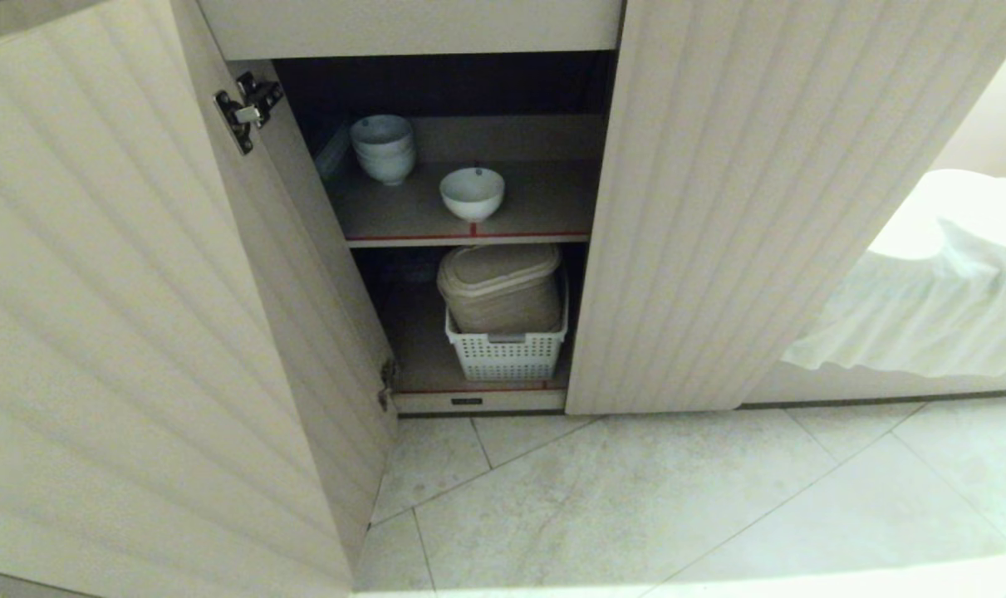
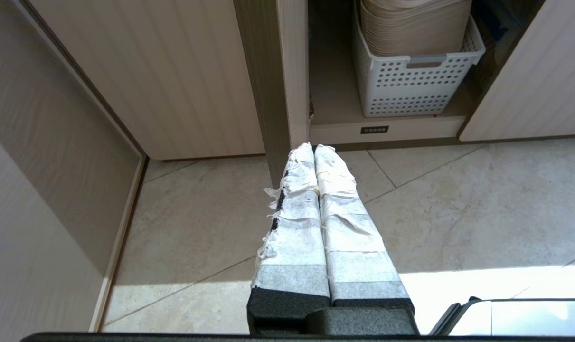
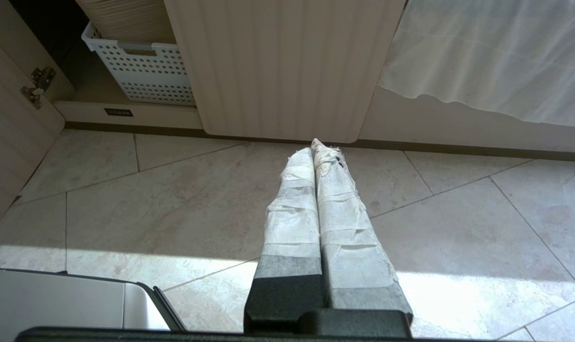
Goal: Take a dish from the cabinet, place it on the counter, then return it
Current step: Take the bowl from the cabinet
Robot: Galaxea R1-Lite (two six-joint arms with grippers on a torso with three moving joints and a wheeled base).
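While parked low over the floor tiles, both grippers pressed together, empty.
Left gripper and right gripper short of the cabinet; deeper inside, past its white basket, the dish near the upper shelf's front edge.

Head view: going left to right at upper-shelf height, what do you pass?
Open left door → hinge → stack of white bowls → single white bowl → right door → white cloth.
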